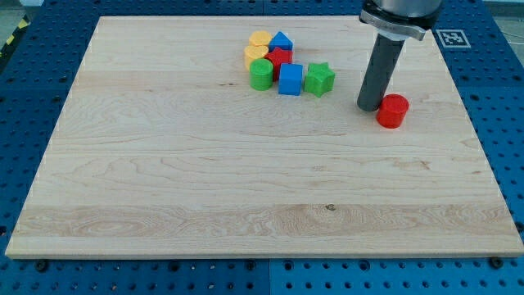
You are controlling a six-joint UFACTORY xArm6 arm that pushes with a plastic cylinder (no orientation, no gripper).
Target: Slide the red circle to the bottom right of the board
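The red circle [392, 111] is a short red cylinder standing on the wooden board [246, 188] at the view's upper right. My tip [369, 106] is the lower end of the dark rod; it rests on the board just left of the red circle, touching or nearly touching its left side. The rod rises to the arm mount at the view's top edge.
A cluster of blocks sits at the view's top centre: yellow blocks [258, 47], a blue block [282, 40], a red block [280, 57], a green cylinder [261, 74], a blue cube [291, 79] and a green star [319, 79]. A blue perforated table surrounds the board.
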